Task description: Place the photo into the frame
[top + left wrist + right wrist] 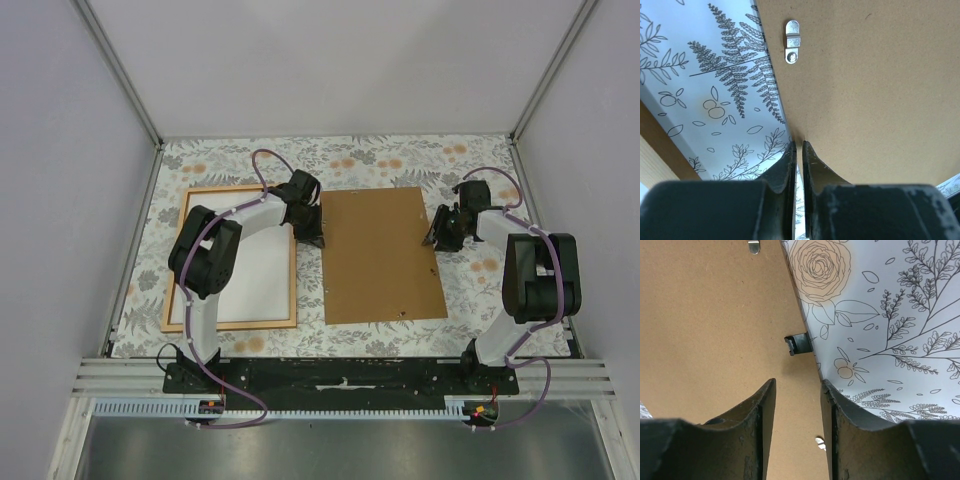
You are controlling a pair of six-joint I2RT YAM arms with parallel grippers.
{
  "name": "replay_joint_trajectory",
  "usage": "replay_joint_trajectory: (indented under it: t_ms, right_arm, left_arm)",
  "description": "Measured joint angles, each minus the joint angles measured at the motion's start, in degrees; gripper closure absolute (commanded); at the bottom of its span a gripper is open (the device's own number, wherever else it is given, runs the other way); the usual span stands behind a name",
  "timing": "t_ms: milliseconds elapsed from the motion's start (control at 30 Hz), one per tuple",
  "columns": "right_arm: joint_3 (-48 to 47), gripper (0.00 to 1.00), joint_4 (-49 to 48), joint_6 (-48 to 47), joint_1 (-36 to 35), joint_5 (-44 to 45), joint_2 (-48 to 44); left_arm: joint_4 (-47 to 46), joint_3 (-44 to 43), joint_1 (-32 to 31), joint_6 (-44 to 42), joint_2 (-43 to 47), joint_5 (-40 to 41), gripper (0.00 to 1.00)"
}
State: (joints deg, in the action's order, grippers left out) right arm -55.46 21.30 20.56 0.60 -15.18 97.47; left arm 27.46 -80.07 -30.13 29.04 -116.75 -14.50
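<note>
The photo (250,275) lies white side up inside the light wooden frame (230,325) at the left of the table. A brown backing board (380,255) lies flat to the right of it. My left gripper (310,232) sits at the board's left edge, near the middle. In the left wrist view the left gripper (799,145) is shut on the thin edge of the board (880,90). My right gripper (438,235) is at the board's right edge. In the right wrist view it (797,385) stands open astride that edge of the board (710,325), holding nothing.
A floral tablecloth (400,160) covers the table. Pale walls and metal posts (120,80) enclose it on three sides. The board carries a silver turn clip (792,41) and a black clip (799,344) at its edges. The arm bases stand on a black rail (340,378).
</note>
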Motion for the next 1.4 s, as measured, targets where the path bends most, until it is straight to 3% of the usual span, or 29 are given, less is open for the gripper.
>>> replay_joint_trajectory:
  t_ms: [533, 667, 800, 1133, 1267, 1333, 1400]
  right_arm:
    - [0.94, 0.54, -3.72, 2.03, -0.07, -5.31, -0.13]
    - [0.98, 0.54, -5.4, 6.01, -4.37, -16.87, -0.11]
    - [1.01, 0.54, -5.77, 7.39, -7.41, -22.69, -0.11]
    - [0.33, 0.55, -3.1, 7.26, -6.38, -17.77, -0.13]
    - [-1.79, 0.55, -0.66, 6.8, -6.49, -12.66, -0.24]
    - [-2.03, 0.55, 0.07, 6.82, -6.49, -9.33, -0.81]
    - [-2.03, 0.54, 1.25, 6.91, -6.49, -5.9, -1.86]
  left_arm:
    - [5.88, -2.27, 0.48, -1.03, -0.11, 3.13, 0.91]
    - [2.36, -3.96, -2.14, -0.35, -0.09, -4.24, 0.91]
    - [0.37, -4.96, -4.61, -0.33, -0.04, -7.8, 0.91]
    - [1.95, -5.14, -3.3, -0.55, 0.0, -6.23, 0.9]
    - [4.04, -6.16, -2.89, -1.36, 0.0, -4.0, 0.78]
    - [4.42, -6.91, -3.02, -1.66, 0.0, -3.56, 0.64]
    - [5.03, -8.31, -3.67, -2.01, -0.02, -2.99, 0.61]
